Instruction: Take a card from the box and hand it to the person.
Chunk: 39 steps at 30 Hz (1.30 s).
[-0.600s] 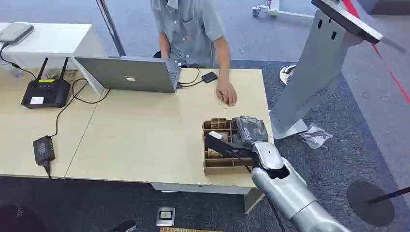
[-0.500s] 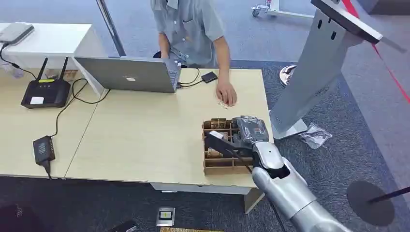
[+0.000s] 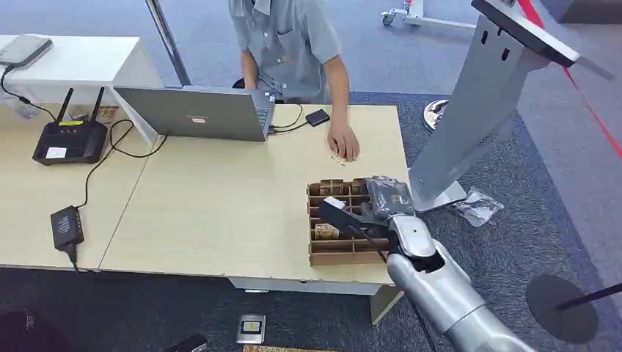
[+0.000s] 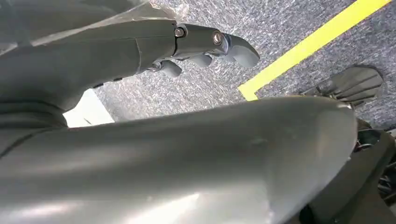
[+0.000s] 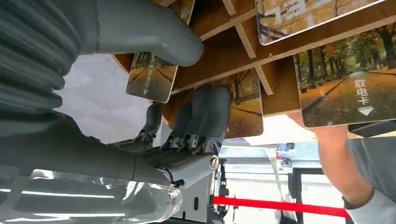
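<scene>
My right hand [image 3: 364, 213] has shifted slightly to the right over the box [image 3: 317, 249], thumb and fingers still open, not pinching any card.

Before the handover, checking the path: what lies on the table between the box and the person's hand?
In the head view, only bare tabletop lies between the box and the person's hand, apart from a small pale item by the fingers, too small to identify.
</scene>
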Motion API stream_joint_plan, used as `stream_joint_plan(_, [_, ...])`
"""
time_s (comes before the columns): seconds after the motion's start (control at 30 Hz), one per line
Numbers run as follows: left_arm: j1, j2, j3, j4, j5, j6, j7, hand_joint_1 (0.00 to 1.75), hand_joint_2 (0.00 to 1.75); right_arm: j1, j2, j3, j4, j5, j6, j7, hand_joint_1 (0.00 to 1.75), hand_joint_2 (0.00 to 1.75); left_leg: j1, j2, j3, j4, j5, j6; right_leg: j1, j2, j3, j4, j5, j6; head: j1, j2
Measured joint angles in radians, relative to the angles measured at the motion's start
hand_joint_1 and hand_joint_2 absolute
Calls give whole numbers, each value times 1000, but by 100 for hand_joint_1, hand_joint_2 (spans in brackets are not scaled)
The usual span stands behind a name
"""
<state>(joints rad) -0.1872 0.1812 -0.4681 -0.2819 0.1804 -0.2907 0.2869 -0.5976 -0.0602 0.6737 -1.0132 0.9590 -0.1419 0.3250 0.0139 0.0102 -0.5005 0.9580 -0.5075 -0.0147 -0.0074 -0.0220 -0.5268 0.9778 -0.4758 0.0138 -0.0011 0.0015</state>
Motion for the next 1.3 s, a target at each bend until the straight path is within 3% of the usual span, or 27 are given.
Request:
stream_joint_plan(0.57, [-1,0,0,0,-1,0,-4,0,0,23,-3,8,-46,11,11,-47,86,175,0,0,0,0,0,0,0,0,0,0,0,0,0,0])
stream_joint_plan(1.3, [15,0,10,0,13,5,-16,0,0,21,6,41,-95,20,24,-54,84,175,0,0,-1,0,0,0,0,0,0,0,0,0,0,0])
